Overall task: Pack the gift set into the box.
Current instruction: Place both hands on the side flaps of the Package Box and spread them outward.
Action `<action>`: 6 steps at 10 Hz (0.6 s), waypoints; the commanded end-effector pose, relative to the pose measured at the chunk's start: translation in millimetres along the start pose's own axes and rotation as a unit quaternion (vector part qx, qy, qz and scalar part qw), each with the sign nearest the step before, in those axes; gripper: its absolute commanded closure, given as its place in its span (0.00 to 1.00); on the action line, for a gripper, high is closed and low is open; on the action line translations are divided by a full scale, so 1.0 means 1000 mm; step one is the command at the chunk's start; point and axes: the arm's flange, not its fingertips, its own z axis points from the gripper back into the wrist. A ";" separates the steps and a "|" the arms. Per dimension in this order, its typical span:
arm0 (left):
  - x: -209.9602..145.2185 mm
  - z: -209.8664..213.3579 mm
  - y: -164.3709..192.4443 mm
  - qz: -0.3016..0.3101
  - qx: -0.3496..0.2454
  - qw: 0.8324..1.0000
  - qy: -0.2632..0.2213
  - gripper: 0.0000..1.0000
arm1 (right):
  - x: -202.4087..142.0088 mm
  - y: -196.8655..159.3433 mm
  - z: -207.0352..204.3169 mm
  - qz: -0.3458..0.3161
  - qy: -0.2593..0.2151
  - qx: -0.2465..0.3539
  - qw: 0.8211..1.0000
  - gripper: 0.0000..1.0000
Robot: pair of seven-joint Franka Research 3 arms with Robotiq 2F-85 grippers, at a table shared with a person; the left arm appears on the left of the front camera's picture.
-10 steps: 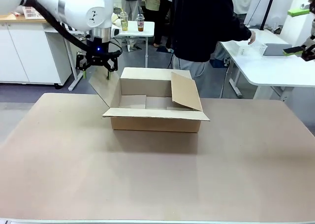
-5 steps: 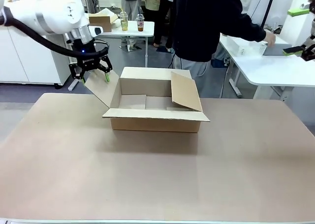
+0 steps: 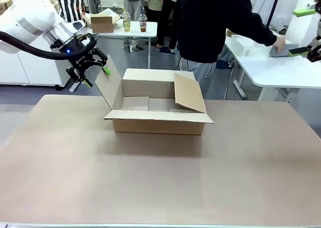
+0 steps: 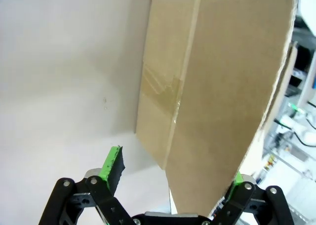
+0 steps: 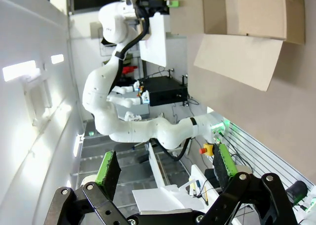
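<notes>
Open tabletop (image 3: 150,188) rings the box (image 3: 158,126); the left hand (image 3: 96,76), spread wide, hangs beside its raised left flap (image 3: 111,87).

Front camera: set on the robot's side, facing across the bench (image 3: 150,188) toward a person (image 3: 210,27) at the far side, with the box (image 3: 158,112) mid-frame. Left wrist camera: looking along the left end effector (image 4: 175,174), close against the box's left flap (image 4: 222,86), with the bench surface beyond. Right wrist camera: rolled sideways and well back, sighting past the right end effector (image 5: 166,165). It shares the box and the left arm (image 5: 106,101) with the front view.
</notes>
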 end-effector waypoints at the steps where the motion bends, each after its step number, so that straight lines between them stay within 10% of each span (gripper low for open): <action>1: 0.002 -0.001 -0.009 0.001 0.025 1.000 -0.016 0.00 | 0.000 0.000 0.001 0.010 0.004 -0.002 1.000 0.00; 4: 0.002 -0.001 -0.009 0.001 0.025 1.000 -0.016 0.00 | 0.000 0.000 0.000 0.000 0.000 0.000 1.000 0.00; 6: 0.002 -0.001 -0.009 0.001 0.025 1.000 -0.016 0.00 | 0.036 0.033 -0.072 0.038 -0.016 -0.114 0.993 0.00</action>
